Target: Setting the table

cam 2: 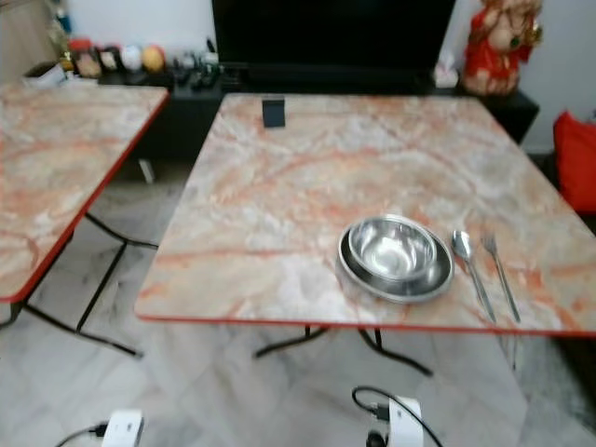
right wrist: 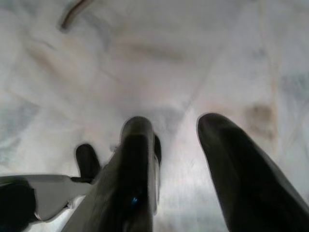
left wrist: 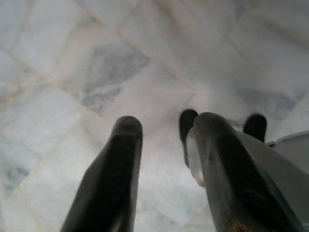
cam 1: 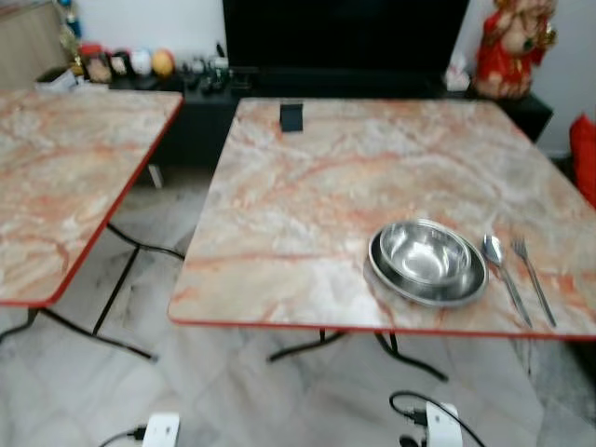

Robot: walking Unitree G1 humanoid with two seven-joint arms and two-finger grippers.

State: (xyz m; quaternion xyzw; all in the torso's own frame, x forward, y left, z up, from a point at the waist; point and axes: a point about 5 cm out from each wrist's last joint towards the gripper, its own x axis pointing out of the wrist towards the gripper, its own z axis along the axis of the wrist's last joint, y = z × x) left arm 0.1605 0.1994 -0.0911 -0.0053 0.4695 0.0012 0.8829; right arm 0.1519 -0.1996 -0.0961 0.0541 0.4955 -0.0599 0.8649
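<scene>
The left gripper (left wrist: 161, 140) hangs over pale marble floor (left wrist: 72, 72), its black fingers apart and holding nothing. The right gripper (right wrist: 176, 140) likewise points at the floor, fingers apart. From the head, a marble-patterned table (cam 1: 307, 186) carries one place setting near its front right: a shiny steel bowl (cam 1: 426, 251) nested in what seems a plate (cam 1: 396, 279), spoon (cam 1: 494, 251) and fork (cam 1: 533, 275) just beside. Other places look unset.

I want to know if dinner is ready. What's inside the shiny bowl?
The bowl looks empty: only its bare shiny metal inside shows. It sits on a metal plate, so the plate's middle is covered and can't be seen.
</scene>
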